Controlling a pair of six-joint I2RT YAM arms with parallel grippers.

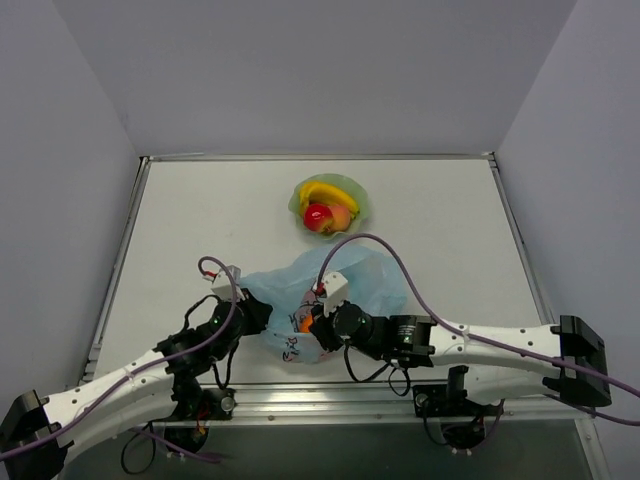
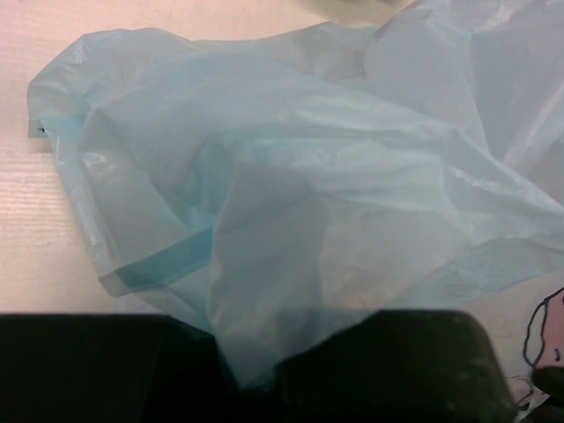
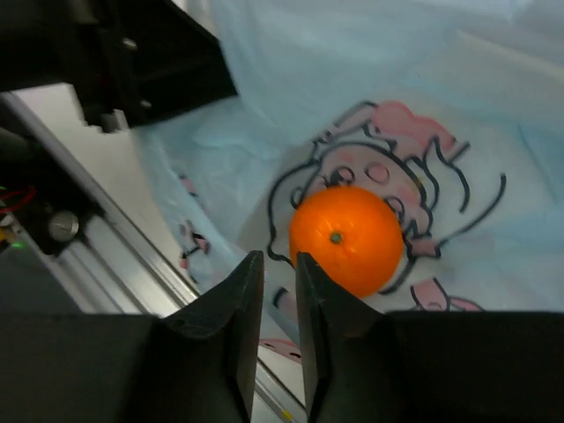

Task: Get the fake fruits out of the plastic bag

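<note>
Orange (image 3: 346, 238): we find it inside the bag (image 3: 397, 70), just beyond and left of the right pincer (image 3: 278, 260), whose jaws are closed to a slit. Left pincer (image 2: 253, 357): clamped on bag film.

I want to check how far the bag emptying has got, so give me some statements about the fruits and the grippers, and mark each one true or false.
1. The banana lies in the green bowl. True.
2. The orange is in the bowl too. False: it lies at the plastic bag, against the cartoon print.
3. The left gripper pinches the plastic bag. True.
4. The right gripper has its fingers around the orange. False: the fingers stand almost together, and the orange lies just beyond their tips.
</note>
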